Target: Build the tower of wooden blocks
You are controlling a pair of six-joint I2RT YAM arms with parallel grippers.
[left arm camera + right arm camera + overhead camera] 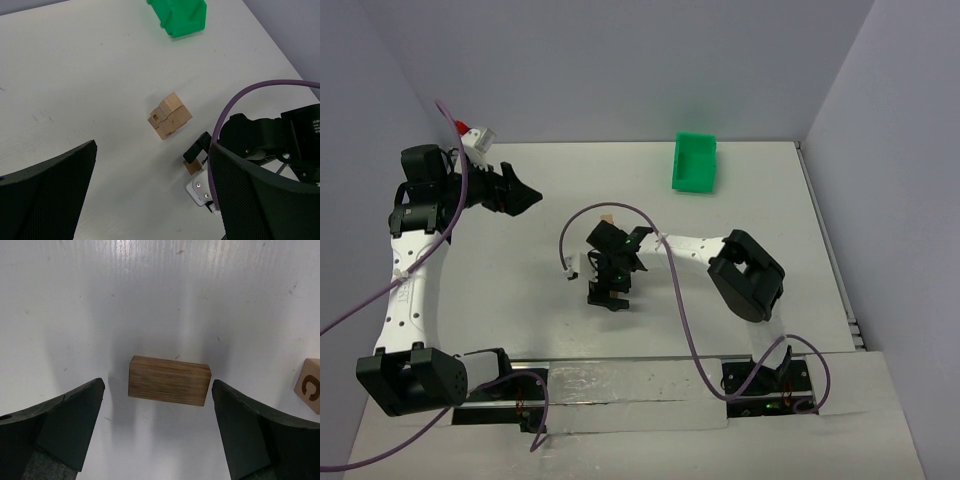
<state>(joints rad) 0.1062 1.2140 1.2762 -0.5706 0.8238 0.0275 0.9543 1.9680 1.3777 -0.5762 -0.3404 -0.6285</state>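
Note:
A tan wood block lies flat on the white table between my right gripper's open fingers, and neither finger touches it. It also shows in the left wrist view, under the right gripper's fingertips. A tight cluster of tan wood blocks sits a little farther back; in the top view the right arm mostly hides it. Another block marked with a letter shows at the right edge of the right wrist view. No tall column shows. My right gripper points down at mid-table. My left gripper hovers open and empty at far left.
A green plastic bin stands at the back of the table, right of centre, and also shows in the left wrist view. Purple cables loop over the table near the right arm. Walls close the back and right sides.

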